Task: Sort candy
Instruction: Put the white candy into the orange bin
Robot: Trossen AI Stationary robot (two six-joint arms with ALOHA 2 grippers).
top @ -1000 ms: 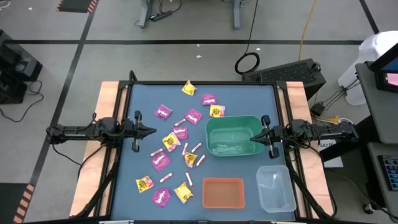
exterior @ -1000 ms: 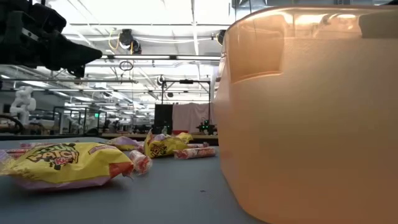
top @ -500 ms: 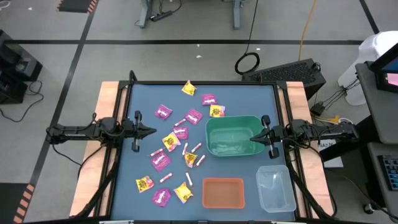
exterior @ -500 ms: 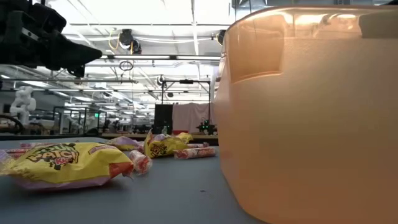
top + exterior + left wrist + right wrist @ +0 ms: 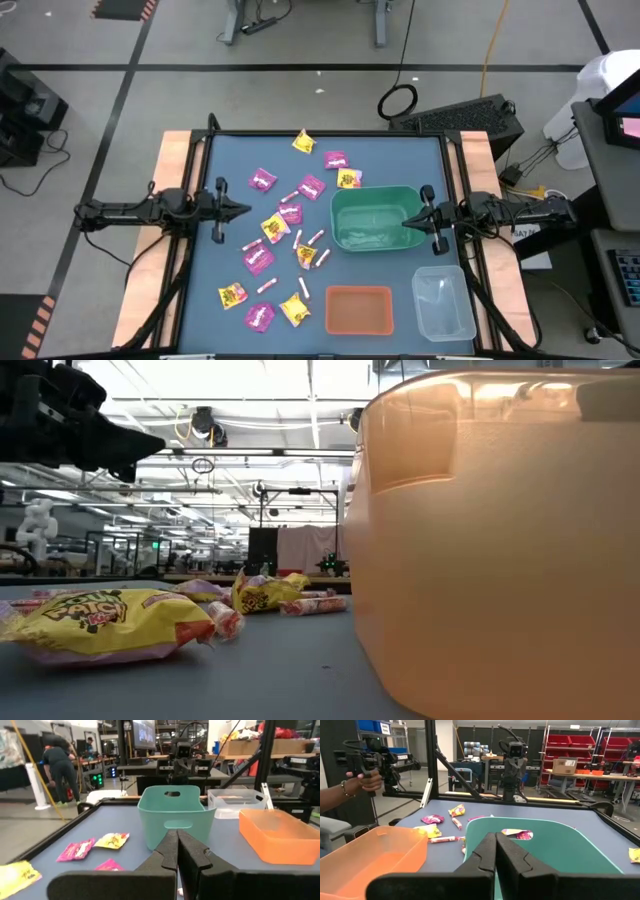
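The candy (image 5: 280,240) lies scattered flat on the blue table's left and middle: magenta packets (image 5: 262,181), yellow packets (image 5: 303,142) and thin pink-white sticks (image 5: 303,287). My left gripper (image 5: 248,210) hangs shut at the table's left edge, above the table and pointing level toward the green bin (image 5: 375,218). My right gripper (image 5: 404,223) is shut at the right edge, pointing level over the green bin's right rim. Neither holds anything. In the left wrist view the shut fingers (image 5: 177,852) point at the green bin (image 5: 171,815).
An orange bin (image 5: 358,309) stands near the front edge and a clear bin (image 5: 443,300) at the front right. In the low view the orange bin (image 5: 500,540) fills the right half. A person's hand (image 5: 362,779) shows beyond the table in the right wrist view.
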